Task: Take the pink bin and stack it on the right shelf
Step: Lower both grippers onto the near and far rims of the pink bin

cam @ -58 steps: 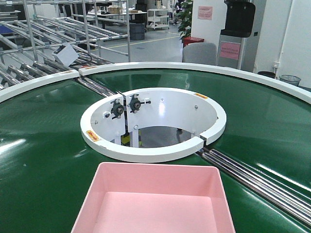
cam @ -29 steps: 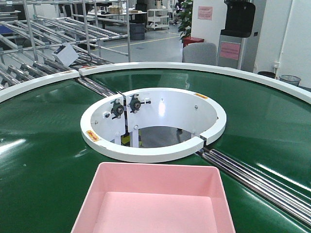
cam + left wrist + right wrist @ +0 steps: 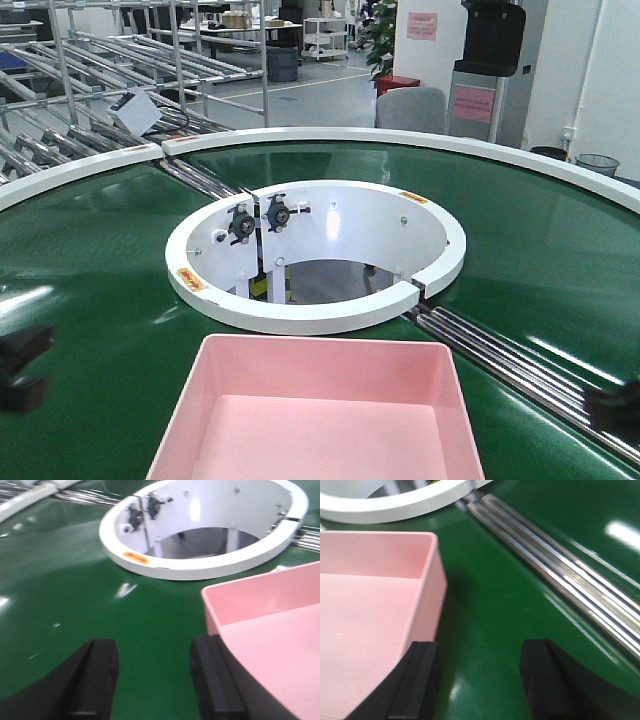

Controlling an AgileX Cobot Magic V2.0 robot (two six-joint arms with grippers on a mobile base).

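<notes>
In the front view my left gripper (image 3: 24, 368) now shows at the left edge, 2 dark blurred fingers over the green belt (image 3: 100, 300), left of the pink bin (image 3: 320, 420) and apart from it; 0.5 s ago that edge holds only belt; my right gripper (image 3: 616, 412) has also come into sight, a dark shape low at the right edge, in front of the steel rails (image 3: 520, 368) and well right of the bin.
</notes>
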